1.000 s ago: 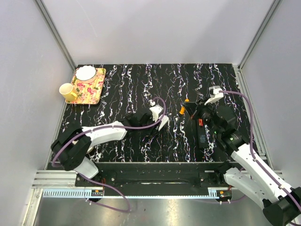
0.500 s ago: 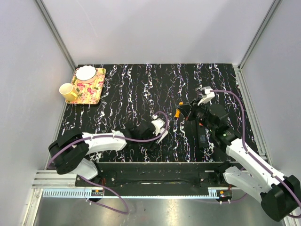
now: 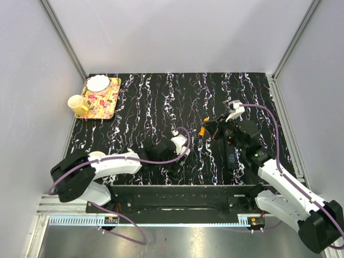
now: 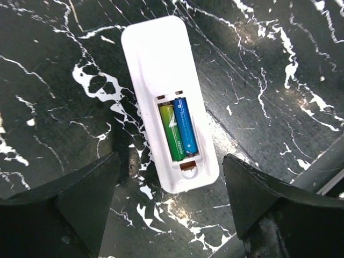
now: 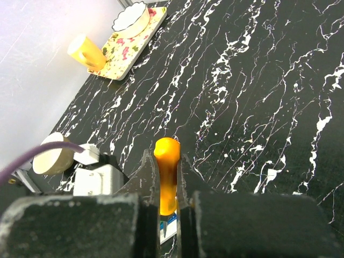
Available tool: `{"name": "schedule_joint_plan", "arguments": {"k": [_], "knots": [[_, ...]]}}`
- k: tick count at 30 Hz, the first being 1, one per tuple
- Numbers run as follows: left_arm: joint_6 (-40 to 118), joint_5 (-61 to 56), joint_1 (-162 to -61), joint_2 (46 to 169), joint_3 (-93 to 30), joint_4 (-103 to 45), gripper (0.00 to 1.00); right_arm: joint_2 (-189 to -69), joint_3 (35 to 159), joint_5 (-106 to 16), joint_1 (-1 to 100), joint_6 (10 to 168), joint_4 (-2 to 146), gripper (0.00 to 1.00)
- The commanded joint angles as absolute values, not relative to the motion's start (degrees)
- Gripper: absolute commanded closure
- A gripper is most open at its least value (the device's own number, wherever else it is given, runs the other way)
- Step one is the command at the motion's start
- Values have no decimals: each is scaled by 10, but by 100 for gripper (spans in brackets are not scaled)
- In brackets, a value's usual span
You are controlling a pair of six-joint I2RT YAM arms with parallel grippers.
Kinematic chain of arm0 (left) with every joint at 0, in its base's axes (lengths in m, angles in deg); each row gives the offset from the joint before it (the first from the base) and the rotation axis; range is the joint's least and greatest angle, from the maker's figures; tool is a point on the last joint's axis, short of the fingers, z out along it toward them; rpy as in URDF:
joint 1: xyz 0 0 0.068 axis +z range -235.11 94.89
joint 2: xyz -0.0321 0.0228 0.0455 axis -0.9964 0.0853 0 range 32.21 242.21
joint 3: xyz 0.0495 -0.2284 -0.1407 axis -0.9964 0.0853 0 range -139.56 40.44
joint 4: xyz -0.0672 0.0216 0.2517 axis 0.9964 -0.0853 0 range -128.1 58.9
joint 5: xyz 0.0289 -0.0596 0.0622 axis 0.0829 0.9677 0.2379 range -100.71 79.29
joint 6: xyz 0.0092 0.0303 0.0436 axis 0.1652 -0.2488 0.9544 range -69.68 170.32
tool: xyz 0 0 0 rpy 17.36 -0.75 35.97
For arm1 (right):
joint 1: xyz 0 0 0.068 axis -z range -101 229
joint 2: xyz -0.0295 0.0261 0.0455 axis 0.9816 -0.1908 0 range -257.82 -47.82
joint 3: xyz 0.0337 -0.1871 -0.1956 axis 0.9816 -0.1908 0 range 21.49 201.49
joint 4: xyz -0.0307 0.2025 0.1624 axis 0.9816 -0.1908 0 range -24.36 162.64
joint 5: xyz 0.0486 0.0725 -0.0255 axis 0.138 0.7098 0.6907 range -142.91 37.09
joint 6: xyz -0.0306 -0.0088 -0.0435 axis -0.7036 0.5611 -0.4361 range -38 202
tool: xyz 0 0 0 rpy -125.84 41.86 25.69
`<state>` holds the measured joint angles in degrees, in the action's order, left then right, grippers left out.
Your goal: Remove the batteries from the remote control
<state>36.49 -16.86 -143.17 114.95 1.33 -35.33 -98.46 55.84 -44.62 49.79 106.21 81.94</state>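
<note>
From above, the surface (image 3: pixel 150 102) is black stone-like material with thin white veins. At its far left corner lies a square tray (image 3: pixel 105 102) with a flower pattern, a white bowl (image 3: pixel 98 83) with a wavy rim rests on it, and a yellow mug (image 3: pixel 78 105) stands at the tray's edge. The left arm reaches low over the middle of the surface. The right pincer (image 3: pixel 206 129) hangs over the right half and grips an orange-handled screwdriver (image 3: pixel 202 130). In the left wrist view, a white remote (image 4: pixel 158 59) of smooth plastic with rounded corners lies flat, back side up. Its compartment is open, and a green battery (image 4: pixel 172 131) and a blue battery (image 4: pixel 184 126), both slim glossy cylinders, lie in it side by side. The left pincer (image 4: pixel 170 161) is spread wide, with one dark matte finger on each side of the remote, and neither touches it. In the right wrist view, the right pincer (image 5: pixel 166 164) is narrow and clamped on the orange-handled screwdriver (image 5: pixel 166 150), which stands upright between the black fingers (image 5: pixel 148 180), its rounded end above their tips and well above the surface.
</note>
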Motion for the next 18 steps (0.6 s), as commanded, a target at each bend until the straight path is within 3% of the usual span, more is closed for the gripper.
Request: {"name": "schedule_joint_plan", "arguments": {"k": [1,2,7,18], "knots": [[351,-196,-1429,1064,26,-322,14,-978,556,-432,495,1058,858,100],[342,-191,-1424,1052,33,-315,9,-980,554,-430,495,1057,862,100],[309,-95,-1374,998,55,-300,9,-992,555,-420,494,1056,868,100],[258,-90,-1391,1018,136,-228,11,-1066,539,-383,470,1076,972,100]]}}
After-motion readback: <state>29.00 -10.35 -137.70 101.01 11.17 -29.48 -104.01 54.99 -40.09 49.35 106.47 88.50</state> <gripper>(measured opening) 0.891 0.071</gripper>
